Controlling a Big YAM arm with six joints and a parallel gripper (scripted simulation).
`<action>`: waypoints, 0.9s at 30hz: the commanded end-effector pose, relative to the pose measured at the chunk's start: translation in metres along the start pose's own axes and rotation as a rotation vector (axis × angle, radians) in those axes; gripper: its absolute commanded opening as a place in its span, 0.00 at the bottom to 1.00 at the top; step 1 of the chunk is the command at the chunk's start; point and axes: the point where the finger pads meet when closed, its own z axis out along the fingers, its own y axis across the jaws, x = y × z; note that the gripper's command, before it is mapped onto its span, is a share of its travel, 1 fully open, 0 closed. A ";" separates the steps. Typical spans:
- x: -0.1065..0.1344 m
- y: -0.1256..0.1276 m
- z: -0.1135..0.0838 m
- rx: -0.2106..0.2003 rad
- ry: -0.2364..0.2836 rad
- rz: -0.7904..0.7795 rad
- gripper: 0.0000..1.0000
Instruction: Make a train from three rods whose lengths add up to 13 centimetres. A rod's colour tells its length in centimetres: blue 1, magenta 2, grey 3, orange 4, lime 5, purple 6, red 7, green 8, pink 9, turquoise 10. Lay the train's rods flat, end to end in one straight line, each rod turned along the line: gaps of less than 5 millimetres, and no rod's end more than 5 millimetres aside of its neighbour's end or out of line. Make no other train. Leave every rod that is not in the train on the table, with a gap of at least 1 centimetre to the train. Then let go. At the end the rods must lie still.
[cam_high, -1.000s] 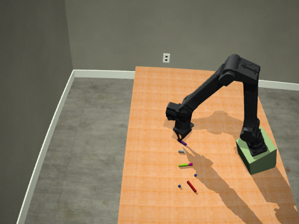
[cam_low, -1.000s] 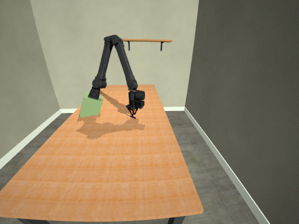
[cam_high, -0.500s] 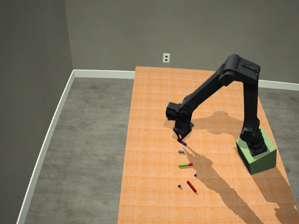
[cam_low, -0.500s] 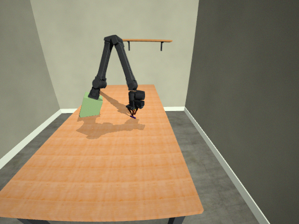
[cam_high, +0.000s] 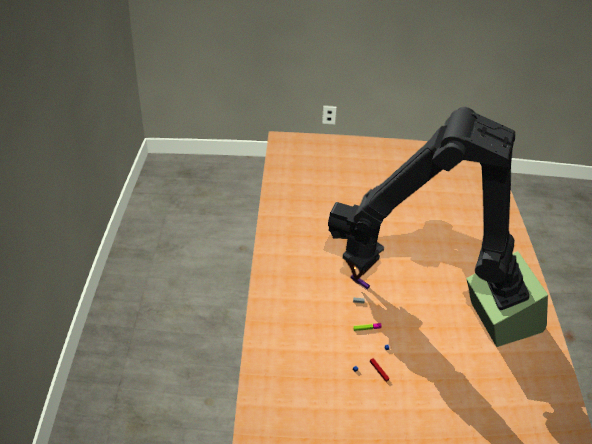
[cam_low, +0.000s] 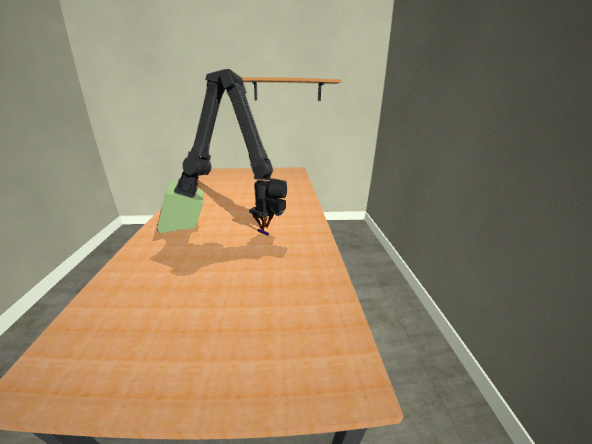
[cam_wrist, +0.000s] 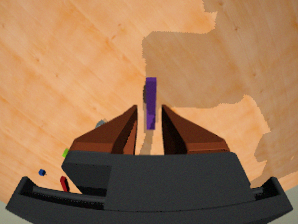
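Note:
A purple rod (cam_high: 361, 282) (cam_low: 263, 232) (cam_wrist: 151, 95) lies on the table. My gripper (cam_high: 355, 276) (cam_low: 263, 228) (cam_wrist: 149, 110) is partly open, its fingertips low on either side of the rod's near part, with a gap on each side in the wrist view. A grey rod (cam_high: 358, 300) (cam_wrist: 101, 123) lies apart. A lime rod (cam_high: 363, 328) (cam_wrist: 65, 152) and a magenta rod (cam_high: 377, 325) lie end to end, with no gap visible. One blue rod (cam_high: 387, 347) and another blue rod (cam_high: 355, 369) lie apart. A red rod (cam_high: 379, 370) (cam_wrist: 64, 183) lies slanted between them and beyond.
The arm stands on a green block (cam_high: 522, 320) (cam_low: 180, 212) at one side of the wooden table (cam_high: 290, 210) (cam_low: 225, 320). The arm's shadow crosses the table beside the rods. A shelf (cam_low: 295, 80) hangs on the wall behind.

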 end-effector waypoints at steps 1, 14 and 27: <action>0.008 0.001 0.009 0.005 0.019 -0.002 0.23; 0.008 0.001 0.009 0.005 0.019 -0.002 0.23; 0.012 0.002 0.006 0.001 0.008 -0.002 0.23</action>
